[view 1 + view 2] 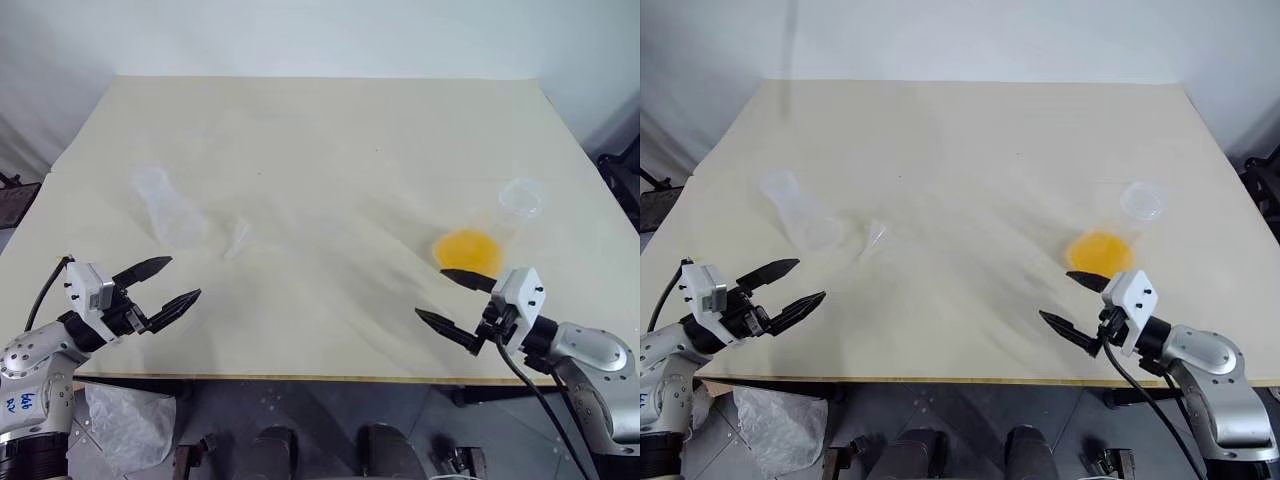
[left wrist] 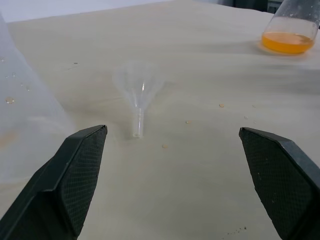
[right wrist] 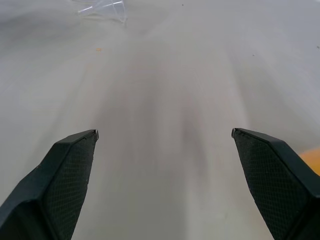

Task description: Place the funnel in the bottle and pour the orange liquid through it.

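Nothing is being held: the left gripper (image 1: 165, 285) and right gripper (image 1: 455, 300) are being kept wide apart at the near edge of the pale wooden table (image 1: 330, 130). The small transparent plastic funnel (image 1: 238, 240) is lying on its side left of centre, just beside the smaller clear conical bottle (image 1: 168, 208); the larger clear flask (image 1: 488, 235) with orange liquid (image 1: 467, 249) is standing at the right. The funnel pick-up appears not yet begun; a left-hand reach is called for next.

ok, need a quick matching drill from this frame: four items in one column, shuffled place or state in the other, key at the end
Items:
1. funnel
2. bottle
3. larger flask
4. left gripper

States:
A. holds orange liquid, on the table's right side
B. open, holding nothing, at the table's near left edge
C. lying on its side on the table, between the two flasks
D. clear and empty, on the table's left side

Pairs: 1-C, 2-D, 3-A, 4-B
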